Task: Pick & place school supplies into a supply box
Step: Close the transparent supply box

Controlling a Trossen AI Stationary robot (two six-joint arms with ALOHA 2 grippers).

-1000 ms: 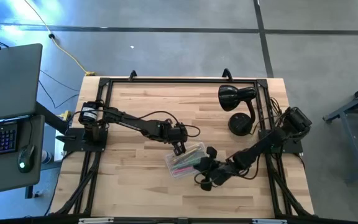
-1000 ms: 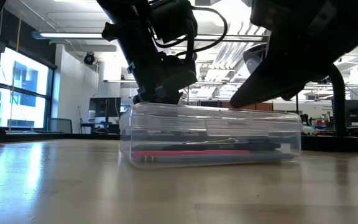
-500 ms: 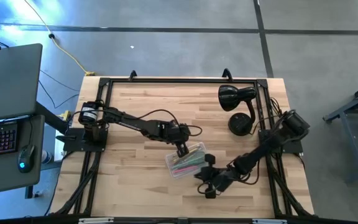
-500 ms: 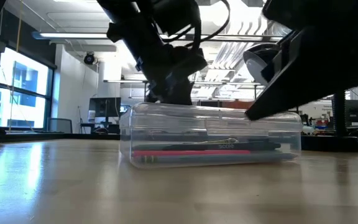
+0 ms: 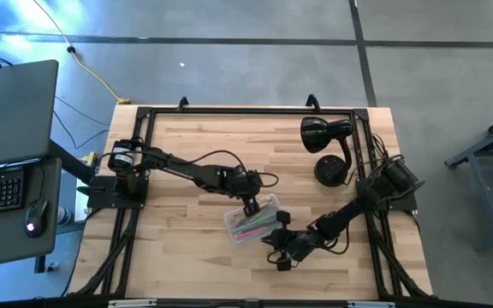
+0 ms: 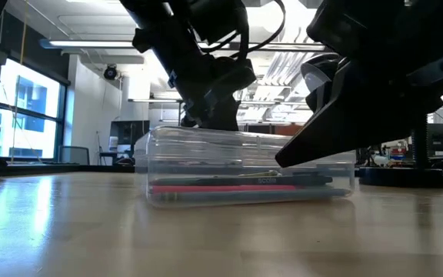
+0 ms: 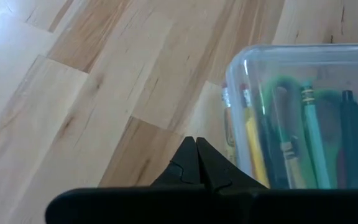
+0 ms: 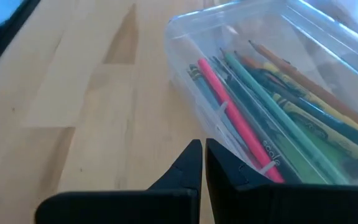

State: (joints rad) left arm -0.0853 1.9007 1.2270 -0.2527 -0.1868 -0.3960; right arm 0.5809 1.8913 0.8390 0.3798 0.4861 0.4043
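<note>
The clear supply box (image 5: pixel 252 221) lies on the table with its lid on. Pencils and pens (image 8: pixel 272 134) in pink, green, yellow and black, plus green-handled scissors (image 7: pixel 284 99), lie inside. My left gripper (image 7: pixel 196 146) is shut and stands at the box's far long side (image 5: pixel 248 204). In the low view it stands at the level of the lid (image 6: pixel 206 123). My right gripper (image 8: pixel 202 148) is shut at the box's near wall, toward its right end (image 5: pixel 278 227). My left gripper's shut fingers point down beside the box's rounded corner (image 7: pixel 229 134). One finger's outer side (image 7: pixel 219 168) lies close against the wall; whether it touches, I cannot tell. My right gripper's shut fingers slant down from the table's right side. The outer side of one finger (image 8: pixel 232 177) lies against the box's near long wall (image 8: pixel 194 106). The box rests flat on the table.
A black desk lamp (image 5: pixel 325 145) stands at the table's far right, its base (image 6: pixel 402 175) behind the box in the low view. A laptop and keyboard (image 5: pixel 7 128) sit left of the table. Bare wood lies to the left of the box and toward the near edge.
My right gripper moved toward the table's left and near edge, against the box. The box slid a little toward the table's left while staying flat. My left gripper shifted slightly along the box's far side toward the right. Both stayed shut.
</note>
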